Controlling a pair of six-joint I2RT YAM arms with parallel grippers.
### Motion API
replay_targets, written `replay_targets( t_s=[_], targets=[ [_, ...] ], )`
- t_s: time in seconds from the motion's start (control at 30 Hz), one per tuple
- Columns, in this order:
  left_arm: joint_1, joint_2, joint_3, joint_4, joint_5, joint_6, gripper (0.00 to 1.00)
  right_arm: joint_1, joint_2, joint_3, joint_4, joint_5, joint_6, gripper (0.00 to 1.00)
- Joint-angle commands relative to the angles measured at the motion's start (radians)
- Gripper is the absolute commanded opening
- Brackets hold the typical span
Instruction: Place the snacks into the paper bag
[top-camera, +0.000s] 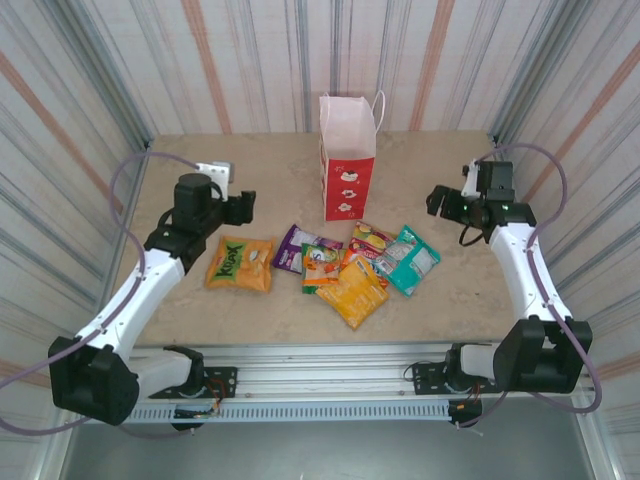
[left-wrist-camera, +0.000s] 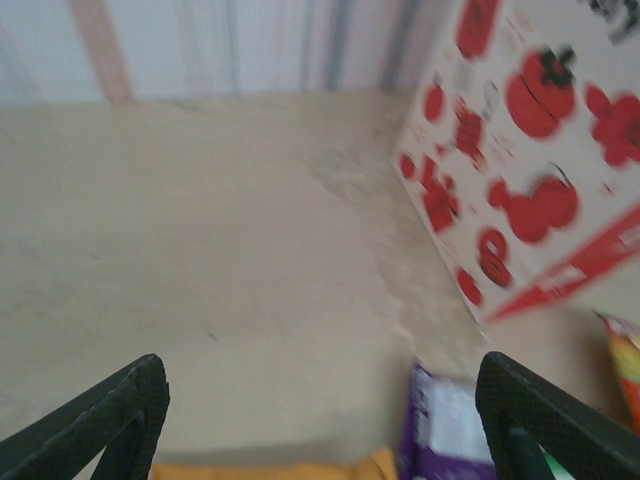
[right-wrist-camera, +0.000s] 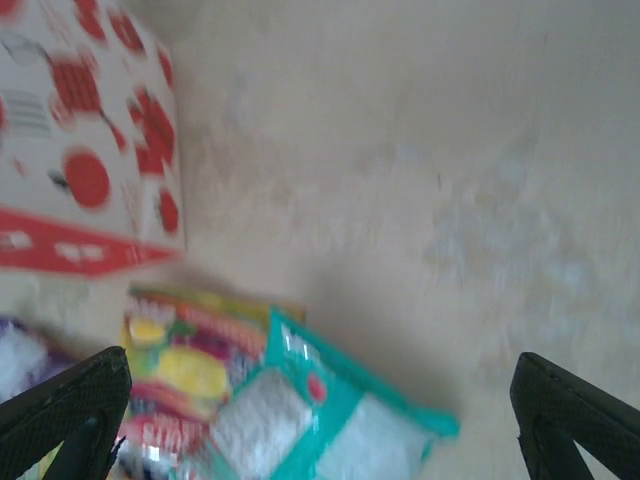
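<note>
Left gripper (top-camera: 243, 206): spread wide, pinching nothing, over bare worktop (top-camera: 460, 300) left of the bag (top-camera: 347, 160). In the wrist view, left gripper (left-wrist-camera: 320, 430) frames a purple packet (left-wrist-camera: 450, 430) corner and an orange edge.

Right gripper (top-camera: 441, 200): spread wide, empty, right of the bag. In the wrist view, right gripper (right-wrist-camera: 320, 420) sits above the teal packet (right-wrist-camera: 320, 420).

Bag: upright near the far edge, centre; long axis vertical, mouth up, red band low, cord handle at the right. Inside hidden. Blurred in both wrist views (left-wrist-camera: 520, 150) (right-wrist-camera: 80, 150).

Snacks (top-camera: 330, 265): flat on the worktop in front of the bag.
- Orange packet (top-camera: 240, 264): apart at the left, long axis roughly left-to-right.
- Purple packet (top-camera: 298, 248), green-white packet (top-camera: 322, 265), yellow packet (top-camera: 352, 292), red-orange packet (top-camera: 370, 242), teal packet (top-camera: 410, 260): clustered and overlapping, long axes mostly diagonal; layering and print hard to make out.

Open room: bare worktop either side of the bag, right of the teal packet, and along the near edge. Striped walls (top-camera: 250, 60) on three sides.
</note>
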Motion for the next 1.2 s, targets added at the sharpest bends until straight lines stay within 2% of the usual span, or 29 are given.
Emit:
replay_targets(
  t_s=[0.0, 0.1, 0.2, 0.33, 0.43, 0.53, 0.63, 0.8, 1.07, 1.17],
  targets=[
    [-0.021, 0.029, 0.006, -0.138, 0.173, -0.043, 0.83, -0.021, -0.045, -0.043, -0.211, -0.077, -0.027, 0.96],
    [-0.024, 0.049, -0.018, -0.101, 0.298, -0.008, 0.8, -0.025, -0.042, -0.062, -0.16, -0.177, -0.154, 0.95],
    [-0.024, 0.074, -0.031, -0.081, 0.408, 0.032, 0.78, -0.027, -0.021, -0.103, -0.061, -0.326, -0.365, 0.92],
    [-0.027, 0.101, -0.032, -0.079, 0.506, 0.072, 0.77, -0.053, 0.061, -0.131, 0.036, -0.382, -0.584, 0.89],
    [-0.029, 0.116, -0.032, -0.069, 0.55, 0.103, 0.77, -0.102, 0.17, -0.088, 0.006, -0.505, -0.756, 0.88],
    [-0.032, 0.135, -0.032, -0.052, 0.594, 0.133, 0.77, -0.135, 0.284, -0.019, -0.05, -0.57, -0.89, 0.84],
    [-0.04, 0.161, -0.015, -0.063, 0.613, 0.164, 0.77, -0.148, 0.388, 0.06, -0.134, -0.62, -1.013, 0.83],
    [-0.06, 0.191, 0.017, -0.088, 0.606, 0.208, 0.76, -0.145, 0.539, 0.177, -0.252, -0.66, -1.122, 0.82],
    [-0.073, 0.219, 0.035, -0.083, 0.57, 0.221, 0.76, -0.117, 0.691, 0.28, -0.369, -0.602, -1.208, 0.81],
    [-0.081, 0.231, 0.041, -0.077, 0.554, 0.22, 0.76, -0.108, 0.717, 0.282, -0.401, -0.602, -1.25, 0.76]
  ],
)
